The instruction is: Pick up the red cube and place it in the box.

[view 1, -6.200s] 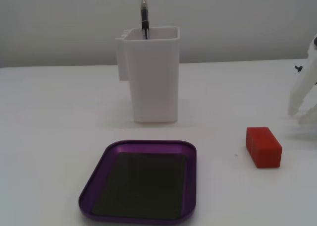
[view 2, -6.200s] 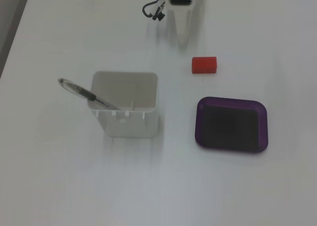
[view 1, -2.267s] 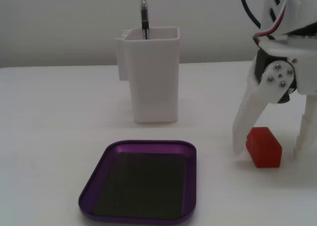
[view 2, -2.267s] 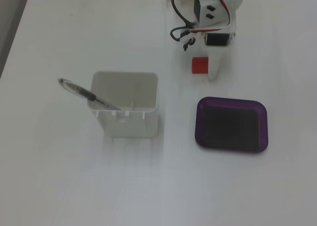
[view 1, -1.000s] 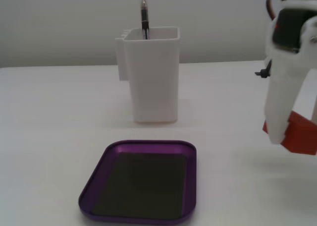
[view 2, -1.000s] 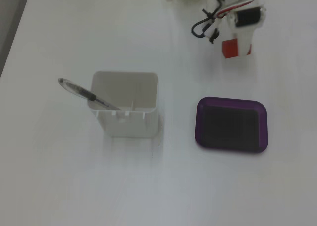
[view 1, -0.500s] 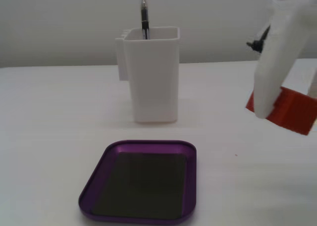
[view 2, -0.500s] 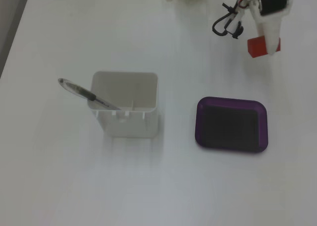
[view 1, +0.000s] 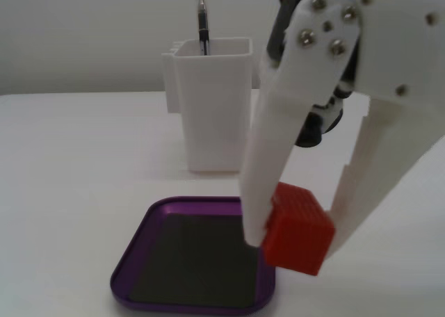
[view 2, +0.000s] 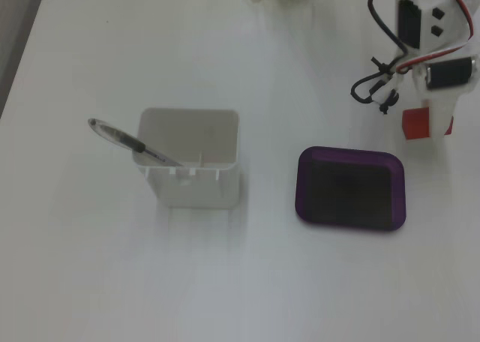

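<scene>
In a fixed view, my gripper (view 1: 295, 244) clamps the red cube (view 1: 299, 230) above the purple tray's (view 1: 132, 261) right rim, the white pen holder (view 1: 208, 108) behind. In another fixed view, the cube (view 2: 417, 124) sits beyond the tray's (view 2: 351, 216) far-right corner; releasing here, I judge, risks missing.

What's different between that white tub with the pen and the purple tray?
The white tub is tall with deep walls; the purple tray is shallow with a low rim. The tub is plain white all over, while the tray has a shiny purple rim and a dark bottom. The tub holds a pen leaning out of it; the tray holds nothing. Both are open-topped, roughly rectangular containers standing on the same white table.
</scene>
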Robot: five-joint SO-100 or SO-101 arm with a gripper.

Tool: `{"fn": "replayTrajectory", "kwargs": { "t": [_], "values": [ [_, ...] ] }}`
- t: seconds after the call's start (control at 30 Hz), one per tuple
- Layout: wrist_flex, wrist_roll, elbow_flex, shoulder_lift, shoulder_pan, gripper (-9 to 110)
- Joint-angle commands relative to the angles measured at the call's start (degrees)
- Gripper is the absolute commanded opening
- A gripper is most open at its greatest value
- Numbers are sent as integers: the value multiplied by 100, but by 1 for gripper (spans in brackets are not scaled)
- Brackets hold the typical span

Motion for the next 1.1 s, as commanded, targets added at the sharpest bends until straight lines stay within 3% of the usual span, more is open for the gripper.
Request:
{"fn": "replayTrajectory", "kwargs": {
  "t": [0.0,0.4,1.07],
  "values": [
    [308,26,-958,-281,360,-1],
    [624,-35,-1450,-1318,624,-1],
    [545,-325,-1380,-1371,712,0]
  ]
}}
